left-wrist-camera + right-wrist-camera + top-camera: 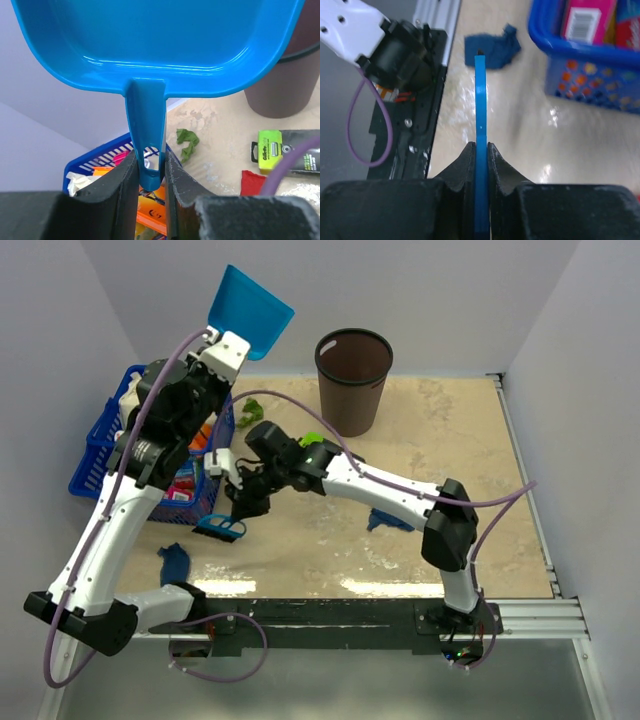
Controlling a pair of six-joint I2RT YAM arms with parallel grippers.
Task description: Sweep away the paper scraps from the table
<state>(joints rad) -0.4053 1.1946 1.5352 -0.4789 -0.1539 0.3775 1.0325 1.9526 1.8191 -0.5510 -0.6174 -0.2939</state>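
The dustpan (248,308) is pinched by its handle in the left gripper (150,160) and held high above the basket (100,455). A brush (222,527) is clamped in the right gripper (480,150), just in front of the basket. Paper scraps (390,521) are seen on the table (460,440): a green one (250,410) by the basket's far corner, a blue one (175,562) in front of the basket.

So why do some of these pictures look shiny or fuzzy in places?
Top external view: white glare streaks the table by its front rail. Left wrist view: highlights gleam on the glossy dustpan, and the dark jaws below are out of focus. Right wrist view: the blue basket is blurred, while the blue handle between the jaws looks crisper.
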